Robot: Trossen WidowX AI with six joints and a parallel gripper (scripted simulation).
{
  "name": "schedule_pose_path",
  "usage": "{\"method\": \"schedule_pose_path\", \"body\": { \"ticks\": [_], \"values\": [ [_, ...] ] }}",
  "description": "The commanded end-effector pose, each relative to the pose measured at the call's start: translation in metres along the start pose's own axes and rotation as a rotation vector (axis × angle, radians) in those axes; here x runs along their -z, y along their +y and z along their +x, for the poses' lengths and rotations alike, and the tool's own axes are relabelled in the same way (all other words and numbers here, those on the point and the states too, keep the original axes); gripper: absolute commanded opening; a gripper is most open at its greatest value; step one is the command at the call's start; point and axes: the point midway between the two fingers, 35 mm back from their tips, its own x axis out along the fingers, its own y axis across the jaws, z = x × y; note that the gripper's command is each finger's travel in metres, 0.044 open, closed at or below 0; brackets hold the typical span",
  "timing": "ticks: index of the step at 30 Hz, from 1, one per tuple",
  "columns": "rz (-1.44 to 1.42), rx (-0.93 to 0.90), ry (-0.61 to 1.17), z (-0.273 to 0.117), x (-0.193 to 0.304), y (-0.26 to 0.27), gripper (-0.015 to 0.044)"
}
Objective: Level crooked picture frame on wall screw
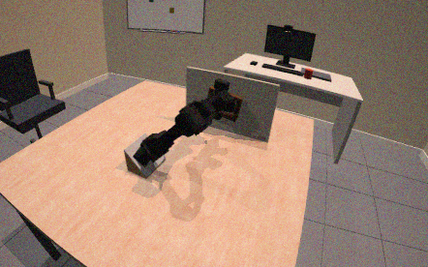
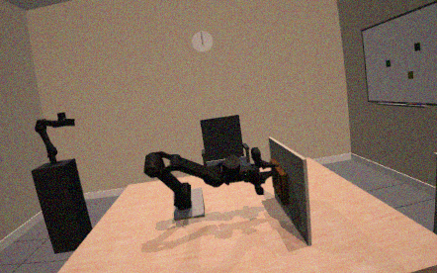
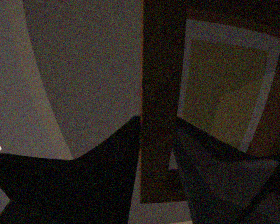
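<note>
The picture frame [image 1: 238, 109] [image 2: 283, 186] [image 3: 158, 65] is brown with a pale mat and a yellowish picture. It hangs against the grey upright panel [image 1: 258, 113] [image 2: 299, 203] [image 3: 91, 65]. My gripper [image 2: 272, 170] [image 3: 155, 121] is shut on the frame's left side bar, low down near the lower left corner in the wrist view, with one finger on each side of the bar. In the wrist view the left bar looks about upright. The arm hides much of the frame in the top view, so its exact tilt cannot be told. The screw and the notched strip are hidden.
The panel stands on the wooden table [image 1: 248, 208] [image 2: 372, 223], in front of the arm's base [image 1: 138, 166] [image 2: 189, 212]. A white desk [image 1: 337, 88] with a monitor [image 1: 289, 44] and a red mug [image 1: 308, 74] stands behind. An office chair [image 1: 13, 89] is at the left.
</note>
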Motion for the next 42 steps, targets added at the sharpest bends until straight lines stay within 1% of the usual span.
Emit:
{"method": "schedule_pose_path", "body": {
  "ticks": [1,42],
  "values": [
    [0.004,0.0,-0.002,0.0,0.0,0.002,0.0],
    [0.005,0.0,-0.002,0.0,0.0,0.013,0.0]
  ]
}}
